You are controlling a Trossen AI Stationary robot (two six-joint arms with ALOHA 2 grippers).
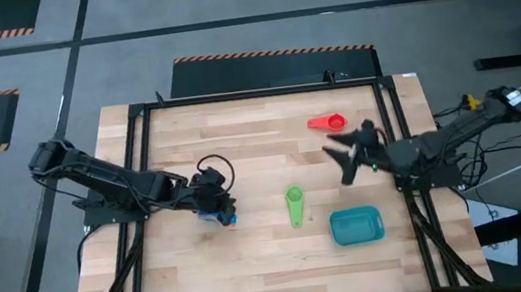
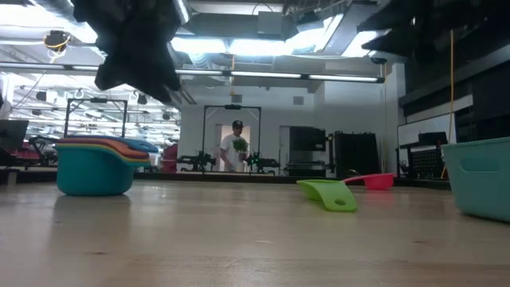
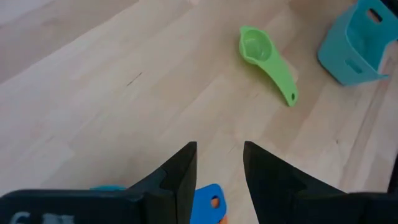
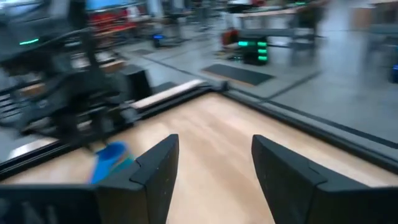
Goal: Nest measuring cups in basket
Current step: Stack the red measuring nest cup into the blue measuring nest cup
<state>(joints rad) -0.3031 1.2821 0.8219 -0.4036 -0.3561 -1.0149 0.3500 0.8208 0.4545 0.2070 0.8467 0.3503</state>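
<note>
A nested stack of measuring cups [image 2: 96,166] stands on the table, light blue outermost, with orange and dark blue handles sticking out [image 3: 208,202]. My left gripper [image 3: 219,168] hangs open just above that stack [image 1: 226,216], clear of it in the low view [image 2: 135,48]. The green cup [image 1: 296,205] lies alone on its base mid-table [image 3: 262,55]. Toward the far right lies the red cup [image 1: 326,122]. The teal basket [image 1: 356,225] sits near the right edge [image 2: 482,175]. My right gripper [image 1: 340,159] is open in the air between the red cup and the basket [image 4: 214,168].
Dark frame rails [image 1: 394,128] run along the table's edges. Bare wood lies between the stack and the green cup and along the near edge. A person [image 2: 236,147] stands far off in the room behind the table.
</note>
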